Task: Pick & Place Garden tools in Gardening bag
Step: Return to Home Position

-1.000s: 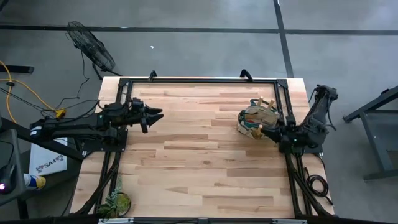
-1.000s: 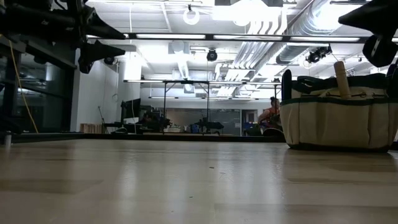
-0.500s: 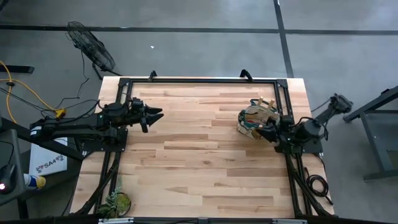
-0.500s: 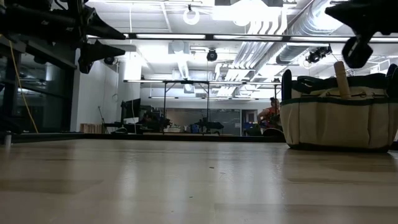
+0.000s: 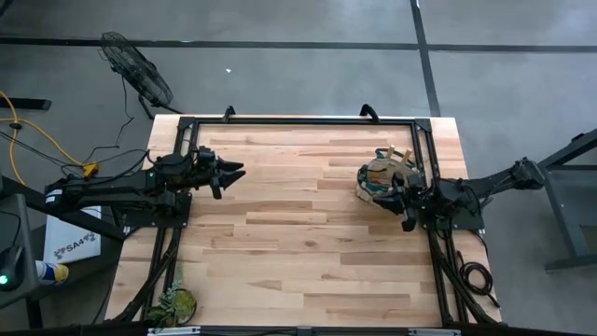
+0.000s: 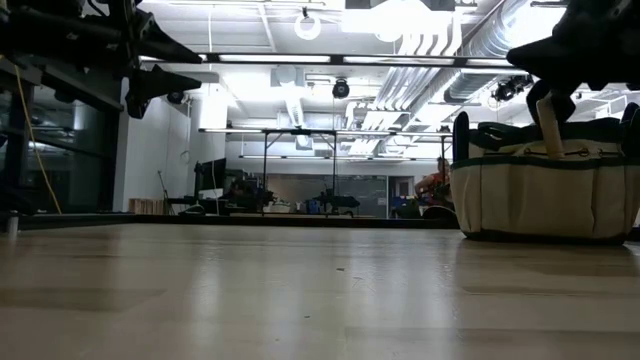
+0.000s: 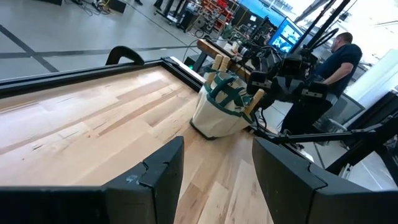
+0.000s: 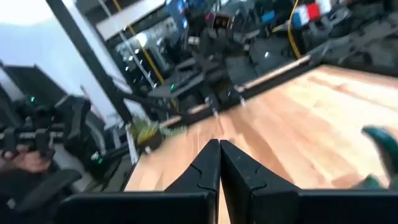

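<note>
the left gripper (image 5: 235,174) hovers over the left side of the tabletop (image 5: 298,243), its jaws spread and empty, well apart from the gardening bag (image 5: 381,177). the tan bag with green trim stands upright near the tabletop's right edge, with wooden tool handles (image 6: 550,130) sticking up out of it. the right gripper (image 5: 408,217) hangs just beside the bag, towards the tabletop's right edge, jaws pressed together on nothing; in the low view it sits above the bag's rim.

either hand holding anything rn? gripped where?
Nothing held. Left hand is open and empty at the left of the table; right hand is shut on nothing beside the gardening bag.
</note>
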Action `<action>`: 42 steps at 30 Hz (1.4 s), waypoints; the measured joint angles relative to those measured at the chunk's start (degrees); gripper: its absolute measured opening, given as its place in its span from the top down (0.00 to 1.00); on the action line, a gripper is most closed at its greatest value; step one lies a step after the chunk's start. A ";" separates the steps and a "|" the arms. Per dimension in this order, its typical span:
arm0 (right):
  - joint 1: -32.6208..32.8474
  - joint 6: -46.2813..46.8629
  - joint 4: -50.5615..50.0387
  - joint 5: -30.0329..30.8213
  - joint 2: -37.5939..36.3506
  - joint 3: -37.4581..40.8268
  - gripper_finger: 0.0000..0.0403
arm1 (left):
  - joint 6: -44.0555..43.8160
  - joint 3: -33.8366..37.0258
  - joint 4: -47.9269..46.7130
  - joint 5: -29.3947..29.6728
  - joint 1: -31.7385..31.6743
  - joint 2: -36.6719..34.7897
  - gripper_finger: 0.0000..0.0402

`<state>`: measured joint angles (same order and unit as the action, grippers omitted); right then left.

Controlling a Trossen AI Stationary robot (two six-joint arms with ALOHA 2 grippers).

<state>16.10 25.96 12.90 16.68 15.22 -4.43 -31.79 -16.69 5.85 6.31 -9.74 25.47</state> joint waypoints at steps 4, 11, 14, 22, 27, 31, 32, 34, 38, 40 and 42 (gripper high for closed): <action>-0.88 0.55 -1.92 -2.17 -0.86 0.00 1.00 | -0.87 0.00 -0.04 -0.14 0.00 -0.21 0.54; -0.87 -3.36 -5.52 -2.14 -6.84 -0.02 1.00 | -1.57 0.00 -0.89 0.71 0.00 -0.24 0.54; -0.87 -3.35 -9.50 -2.12 -10.45 -0.02 1.00 | -2.51 0.00 -2.06 0.73 0.00 -0.23 0.54; -0.90 -6.75 -10.80 -2.12 -15.12 -0.02 1.00 | -3.10 -0.02 -1.97 1.14 0.00 -0.24 0.54; -2.65 -6.28 -3.98 -6.59 -15.09 3.34 1.00 | -3.41 0.00 -1.83 2.21 0.00 -0.24 0.54; -5.02 -6.42 -2.07 -9.86 -14.60 3.89 1.00 | -3.97 0.00 -1.71 2.29 0.00 -0.24 0.54; -5.62 -6.84 -2.60 -10.23 -14.62 3.89 1.00 | -4.27 0.00 -1.73 2.28 0.00 -0.24 0.54; -7.17 -8.00 -2.10 -11.99 -14.79 3.91 1.00 | -4.50 -0.01 -1.73 2.29 0.00 -0.24 0.54; -11.04 -8.25 -5.32 -16.26 -14.93 3.91 1.00 | -4.50 -0.02 -1.71 2.20 0.00 -0.24 0.54; -13.42 -8.00 -7.83 -19.07 -14.93 3.91 1.00 | -4.48 -0.02 -1.73 2.20 0.00 -0.24 0.54; -15.74 -7.94 -8.54 -22.10 -14.93 3.93 1.00 | -4.50 0.00 -1.74 2.18 0.00 -0.22 0.54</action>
<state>0.36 18.01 4.36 -5.42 0.30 -0.50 -36.29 -16.69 4.11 8.49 -9.74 25.26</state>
